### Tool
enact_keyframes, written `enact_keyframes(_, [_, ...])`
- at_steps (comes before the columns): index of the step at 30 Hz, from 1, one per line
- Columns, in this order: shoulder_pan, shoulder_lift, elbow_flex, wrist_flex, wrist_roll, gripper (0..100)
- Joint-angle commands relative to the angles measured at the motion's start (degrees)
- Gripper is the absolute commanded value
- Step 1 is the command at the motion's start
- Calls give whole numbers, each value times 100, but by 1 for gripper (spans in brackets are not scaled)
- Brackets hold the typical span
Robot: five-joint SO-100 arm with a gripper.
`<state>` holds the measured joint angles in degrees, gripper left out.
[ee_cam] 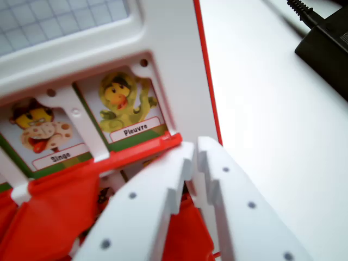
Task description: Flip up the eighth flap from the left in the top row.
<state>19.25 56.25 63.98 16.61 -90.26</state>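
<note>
The red flap point(138, 150) under the "Pieuvre" card point(128, 106) runs left to right across mid-frame, tilted up rightward. The claw point(194, 157) is nearly together, its tips touching the flap's right end.

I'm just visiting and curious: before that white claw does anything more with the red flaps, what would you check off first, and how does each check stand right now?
1. Gripper at the game board's right end: ok.
2. Fingertips nearly together, nothing visibly between them: ok.
3. Tips right at the red flap edge under the Pieuvre card: ok.
4. Whether this is the eighth flap: cannot tell, most of the row lies out of view.
5. Singe card upright and showing: ok.
6. Black box apart on the table: ok.
</note>
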Motion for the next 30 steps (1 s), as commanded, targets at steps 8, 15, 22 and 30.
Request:
enact_keyframes(8, [-105, -211, -870, -167, 44, 0])
enact_keyframes(15, [-255, -360, -1327, -141, 123, 0])
enact_keyframes(22, [-352, -369, -1512, -18, 202, 0])
enact_keyframes(30, [-202, 413, -1116, 404, 141, 0])
